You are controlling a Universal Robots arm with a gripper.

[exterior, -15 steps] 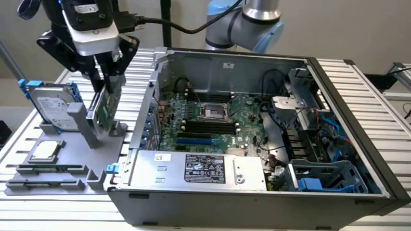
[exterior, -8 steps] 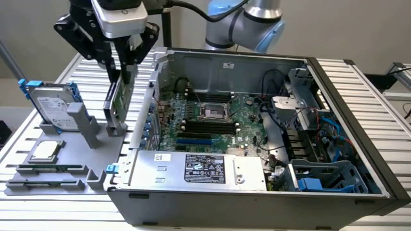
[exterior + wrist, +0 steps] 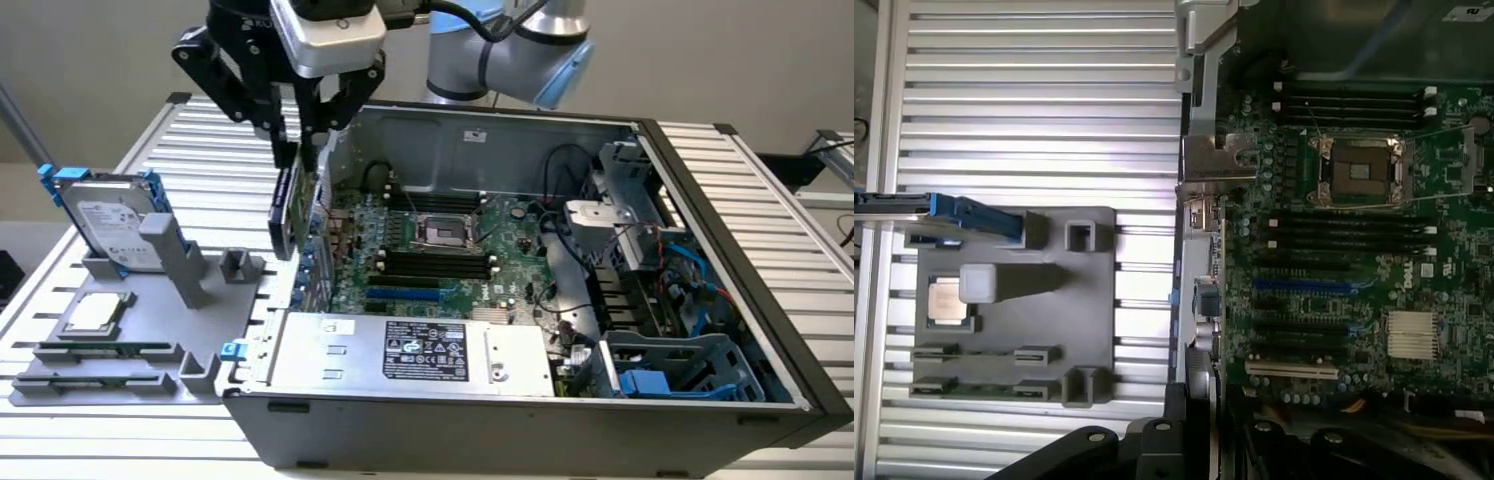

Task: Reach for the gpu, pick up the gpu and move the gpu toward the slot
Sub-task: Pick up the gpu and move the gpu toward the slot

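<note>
I count one gripper [image 3: 304,150], one gpu [image 3: 283,210] hanging edge-on from it. Just below and beside the gripper, one open computer case [image 3: 747,300] with one motherboard [image 3: 441,250] inside, one empty processor socket [image 3: 445,233] on it. One power supply box [image 3: 400,350] at the case end nearest the gripper. Outside the case, beside the gripper: one grey parts tray [image 3: 147,350], carrying one hard drive [image 3: 114,225] in a blue frame and one processor chip [image 3: 94,313]. Memory sticks in the tray: two, as far as I can tell.
</note>
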